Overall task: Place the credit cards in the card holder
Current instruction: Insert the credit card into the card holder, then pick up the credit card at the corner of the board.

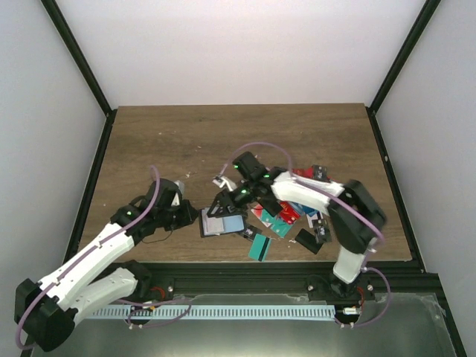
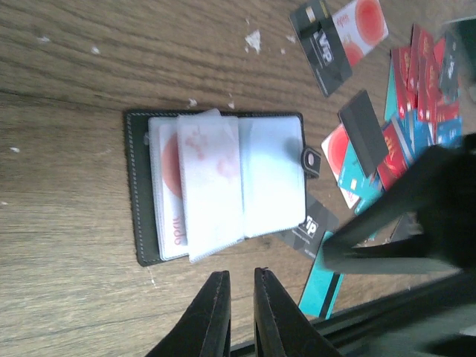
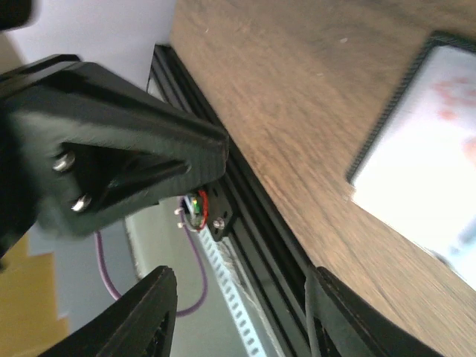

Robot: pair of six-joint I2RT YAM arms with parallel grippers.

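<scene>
Fingers (image 2: 216, 316) of the left gripper (image 2: 240, 286) stood nearly together, with only a thin slit between them and nothing held. They pointed at the left edge of the card holder (image 2: 216, 186) without touching it. Fingers (image 3: 152, 316) of the right gripper (image 3: 242, 286) stood wide apart and empty, above the table (image 1: 186, 141) just beside the holder. The card holder lay open and flat close to the table's near edge, its clear sleeves fanned. A white card (image 2: 169, 186) with a red circle showed inside. The credit cards (image 1: 286, 216) lay in an overlapping scatter just right of the holder. One teal card (image 1: 259, 248) lay at its near right.
</scene>
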